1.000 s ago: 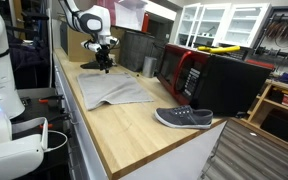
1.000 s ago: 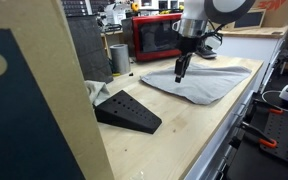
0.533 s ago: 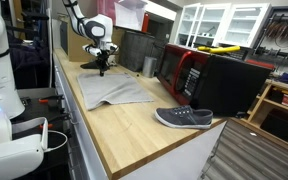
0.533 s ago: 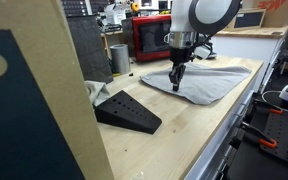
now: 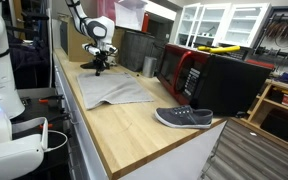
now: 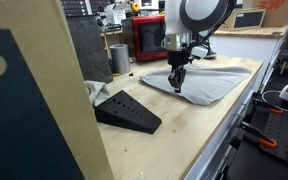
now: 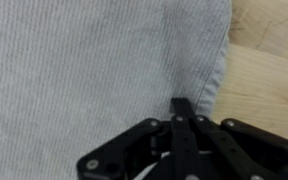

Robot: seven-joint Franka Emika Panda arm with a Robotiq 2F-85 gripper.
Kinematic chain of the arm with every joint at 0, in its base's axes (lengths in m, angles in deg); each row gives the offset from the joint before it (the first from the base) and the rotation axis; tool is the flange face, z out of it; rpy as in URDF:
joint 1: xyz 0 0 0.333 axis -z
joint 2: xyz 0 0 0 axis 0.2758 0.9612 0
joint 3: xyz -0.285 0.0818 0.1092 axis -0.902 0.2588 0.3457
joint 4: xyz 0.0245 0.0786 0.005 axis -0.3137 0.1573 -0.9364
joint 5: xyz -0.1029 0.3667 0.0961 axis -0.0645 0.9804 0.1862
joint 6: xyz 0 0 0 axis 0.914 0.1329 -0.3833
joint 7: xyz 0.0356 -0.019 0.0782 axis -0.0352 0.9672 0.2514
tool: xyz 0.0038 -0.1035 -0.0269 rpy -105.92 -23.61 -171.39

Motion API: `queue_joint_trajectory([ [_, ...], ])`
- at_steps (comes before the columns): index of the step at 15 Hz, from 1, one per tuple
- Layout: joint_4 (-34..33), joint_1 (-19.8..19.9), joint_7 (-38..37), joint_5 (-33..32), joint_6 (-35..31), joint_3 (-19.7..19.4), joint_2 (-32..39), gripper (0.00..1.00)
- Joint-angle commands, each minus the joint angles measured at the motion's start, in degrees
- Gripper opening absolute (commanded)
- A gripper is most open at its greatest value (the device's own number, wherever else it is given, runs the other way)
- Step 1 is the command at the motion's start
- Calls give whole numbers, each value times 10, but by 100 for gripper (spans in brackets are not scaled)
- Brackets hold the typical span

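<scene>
A grey towel (image 5: 119, 93) lies flat on the wooden counter (image 5: 134, 130), and it also shows as the grey towel (image 6: 204, 82) in both exterior views. My gripper (image 6: 176, 86) points straight down at the towel's edge, the end nearest the black wedge. Seen from the far side, the gripper (image 5: 100, 68) is low over the towel's near end. In the wrist view the gripper (image 7: 182, 103) is shut, fingertips together on the ribbed towel (image 7: 84, 70) just inside its hem. Bare wood (image 7: 269, 70) lies beside it. Whether a fold is pinched between the tips does not show.
A grey shoe (image 5: 184, 117) lies near the counter's front corner. A red microwave (image 5: 187, 68) and a black box (image 5: 234, 82) stand along one side. A black wedge (image 6: 129, 111) and a metal cup (image 6: 119, 58) sit beyond the towel's end.
The arm has moved across the towel toward its end near the black wedge and come down. The jaws have gone from partly open to shut.
</scene>
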Motion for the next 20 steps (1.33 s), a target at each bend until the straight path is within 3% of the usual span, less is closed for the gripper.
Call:
queue_joint_trajectory([
  [1, -34, 1, 4, 26, 15, 14, 41, 0],
  [9, -62, -4, 26, 46, 11, 46, 57, 0],
  [10, -56, -8, 20, 28, 10, 46, 45, 26],
  [12, -46, -16, -1, -19, 14, 39, 21, 32],
  [17, -26, -13, -46, -120, 17, 18, -28, 69],
  [20, -17, -1, -63, -146, 12, 2, -57, 92],
])
